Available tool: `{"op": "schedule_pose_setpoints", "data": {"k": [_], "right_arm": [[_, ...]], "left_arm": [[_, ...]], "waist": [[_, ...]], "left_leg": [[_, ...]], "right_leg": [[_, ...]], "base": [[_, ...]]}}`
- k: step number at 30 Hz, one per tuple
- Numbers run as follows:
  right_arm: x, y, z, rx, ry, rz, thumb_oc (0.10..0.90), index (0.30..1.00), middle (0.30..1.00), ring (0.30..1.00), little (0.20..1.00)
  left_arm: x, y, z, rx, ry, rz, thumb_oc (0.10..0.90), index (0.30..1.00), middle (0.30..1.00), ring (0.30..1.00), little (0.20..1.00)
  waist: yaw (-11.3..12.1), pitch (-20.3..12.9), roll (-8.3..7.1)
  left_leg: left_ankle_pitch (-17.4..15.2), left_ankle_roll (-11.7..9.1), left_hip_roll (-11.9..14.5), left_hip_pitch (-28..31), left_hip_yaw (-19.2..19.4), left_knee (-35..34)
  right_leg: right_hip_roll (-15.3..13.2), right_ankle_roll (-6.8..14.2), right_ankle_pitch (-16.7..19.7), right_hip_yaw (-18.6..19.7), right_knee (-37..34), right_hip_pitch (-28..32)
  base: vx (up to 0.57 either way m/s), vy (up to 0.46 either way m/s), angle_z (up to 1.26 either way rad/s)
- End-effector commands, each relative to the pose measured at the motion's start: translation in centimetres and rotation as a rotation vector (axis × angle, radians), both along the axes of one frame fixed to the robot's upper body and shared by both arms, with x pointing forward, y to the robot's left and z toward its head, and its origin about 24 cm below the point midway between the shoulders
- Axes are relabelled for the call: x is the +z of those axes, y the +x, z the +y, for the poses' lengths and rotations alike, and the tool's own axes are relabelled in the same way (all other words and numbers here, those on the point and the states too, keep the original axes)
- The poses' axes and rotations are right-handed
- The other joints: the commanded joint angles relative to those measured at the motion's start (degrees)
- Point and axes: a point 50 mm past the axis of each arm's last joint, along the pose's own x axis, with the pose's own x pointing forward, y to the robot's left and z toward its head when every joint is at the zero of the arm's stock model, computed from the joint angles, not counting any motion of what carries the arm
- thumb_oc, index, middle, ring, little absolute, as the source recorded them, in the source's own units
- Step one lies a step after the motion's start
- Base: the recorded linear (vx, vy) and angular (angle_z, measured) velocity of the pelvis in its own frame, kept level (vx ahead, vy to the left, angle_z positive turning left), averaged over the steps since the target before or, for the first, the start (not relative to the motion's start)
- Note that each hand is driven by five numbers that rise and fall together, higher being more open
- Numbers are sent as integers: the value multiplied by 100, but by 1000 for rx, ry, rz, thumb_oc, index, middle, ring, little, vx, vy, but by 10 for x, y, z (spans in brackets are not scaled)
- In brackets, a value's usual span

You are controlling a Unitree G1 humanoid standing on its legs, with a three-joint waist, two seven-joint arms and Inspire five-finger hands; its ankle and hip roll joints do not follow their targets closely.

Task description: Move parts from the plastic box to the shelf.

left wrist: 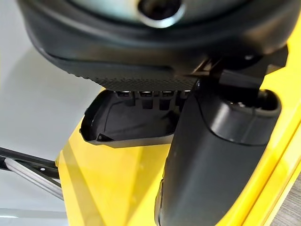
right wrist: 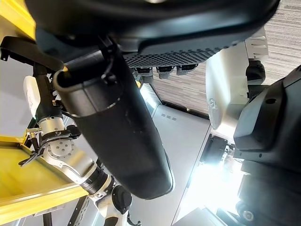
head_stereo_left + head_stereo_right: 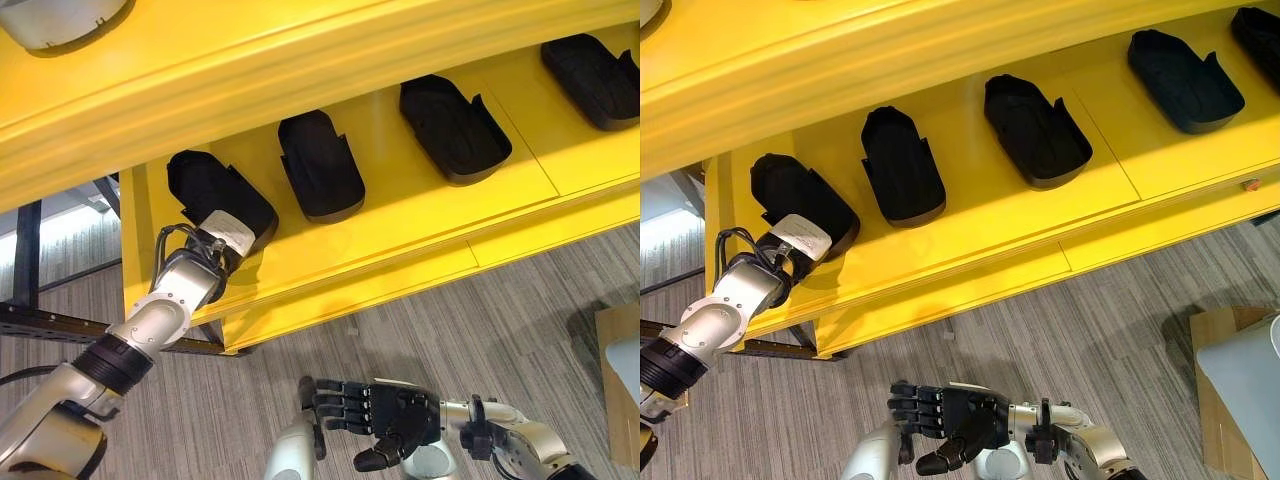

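My left hand [image 3: 222, 240] at the leftmost black moulded plastic part [image 3: 205, 185] on the yellow metal shelf [image 3: 420, 215].
Head views: three more black parts [image 3: 1035, 130] lie along that shelf; my right hand [image 3: 955, 425] hangs low over the grey floor [image 3: 1090, 330], fingers open, empty. Left wrist view: my fingers reach into the part; whether they grip, I cannot tell.

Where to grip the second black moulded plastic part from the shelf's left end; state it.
Grip the second black moulded plastic part by the raised side walls at its near end, coming from the open front of the yellow shelf: it lies flat, wide end towards the edge, hollow upward.
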Motion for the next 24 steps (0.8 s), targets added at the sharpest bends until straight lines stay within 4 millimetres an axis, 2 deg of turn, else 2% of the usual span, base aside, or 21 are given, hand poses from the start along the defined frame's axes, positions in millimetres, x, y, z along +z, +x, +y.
{"op": "schedule_pose_setpoints", "data": {"k": [1, 3, 4, 14, 24], "right_arm": [[20, -4, 21, 73, 179, -46, 900, 1000, 1000, 1000, 1000], [20, -4, 20, 74, 178, -46, 900, 1000, 1000, 1000, 1000], [20, -4, 19, 76, 173, -43, 900, 1000, 1000, 1000, 1000], [18, -6, 16, 81, 159, -29, 900, 1000, 1000, 1000, 1000], [17, -8, 12, 84, 156, -17, 900, 1000, 1000, 1000, 1000]], "left_arm": [[37, 4, 31, 137, 137, -173, 900, 1000, 1000, 1000, 1000], [37, 4, 33, 147, 144, -172, 900, 1000, 1000, 1000, 1000], [37, 4, 41, 178, 132, -182, 900, 1000, 1000, 1000, 1000], [29, 4, 57, 227, 86, -215, 900, 1000, 1000, 1000, 1000], [25, 7, 62, 238, 105, -215, 900, 1000, 1000, 1000, 1000]], "waist": [[-78, -270, -109], [-82, -272, -104], [-94, -270, -91], [-135, -309, -58], [-187, -332, -64]], "left_leg": [[-516, 388, -326, 187, 10, 344], [-516, 387, -326, 191, 14, 343], [-514, 379, -326, 196, 16, 342], [-514, 371, -319, 256, 38, 335], [-521, 368, -317, 272, 56, 368]], "right_leg": [[-294, 163, 468, -601, -821, 431], [-294, 164, 465, -598, -818, 432], [-301, 165, 459, -595, -801, 420], [-299, 165, 430, -579, -772, 450], [-290, 160, 423, -557, -750, 463]], "base": [[22, 9, -4], [8, 4, -2], [0, 0, 0], [7, 2, -1], [8, 2, -1]]}}
